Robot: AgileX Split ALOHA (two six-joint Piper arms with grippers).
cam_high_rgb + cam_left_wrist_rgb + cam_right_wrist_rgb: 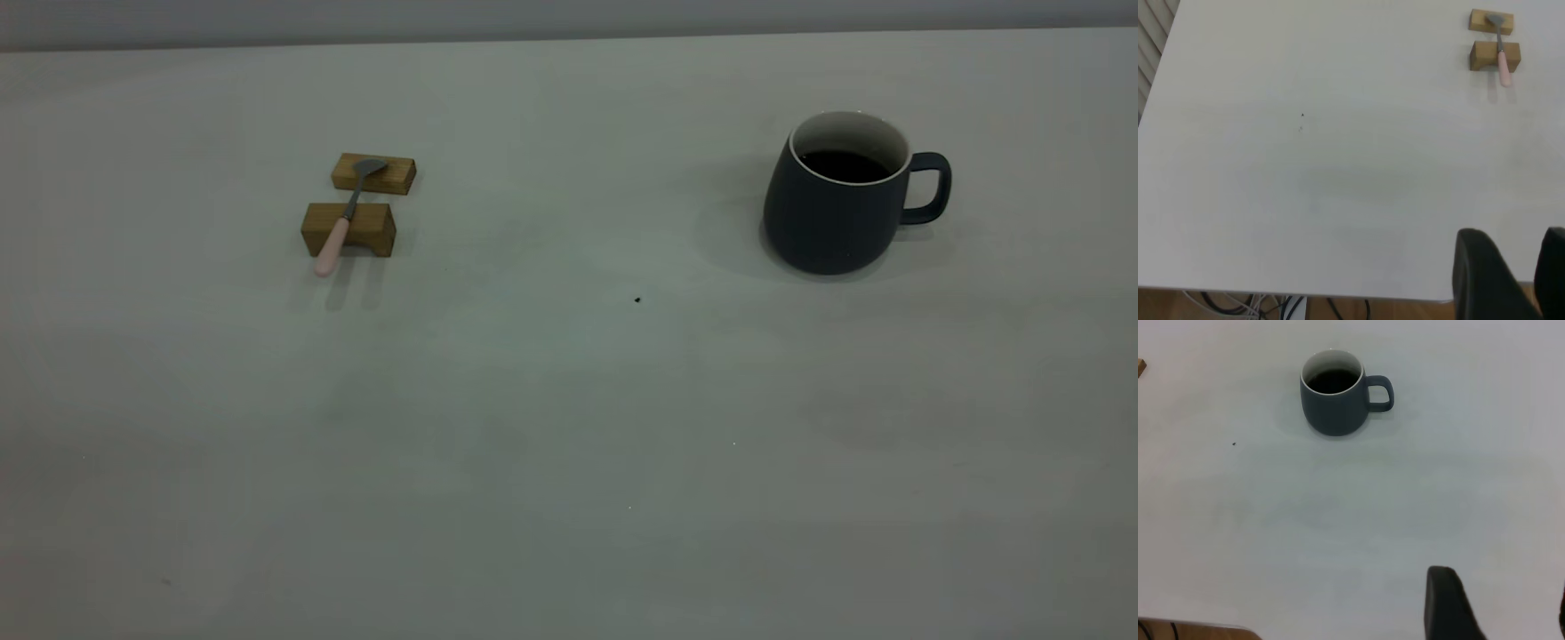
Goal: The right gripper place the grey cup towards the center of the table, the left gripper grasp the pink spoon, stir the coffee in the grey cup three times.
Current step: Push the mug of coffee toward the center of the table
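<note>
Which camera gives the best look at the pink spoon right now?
The exterior view: the pink spoon lies across two wooden blocks, bowl on the far block, handle overhanging the near one. The left wrist view shows it smaller, at a corner. The right wrist view misses it.

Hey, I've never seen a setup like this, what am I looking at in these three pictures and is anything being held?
This is a two-armed robot at a table. One picture comes from a camera outside the rig that faces the table; no arm shows in it. The other two come from cameras on each arm's wrist.

In the left wrist view, the dark fingers at the edge belong to the left gripper, open and holding nothing. In the right wrist view, the right gripper is also open and holds nothing.

On the table's left side the pink spoon lies across two small wooden blocks. On the right stands the grey cup, upright, with dark coffee inside. Nothing is held yet.
</note>
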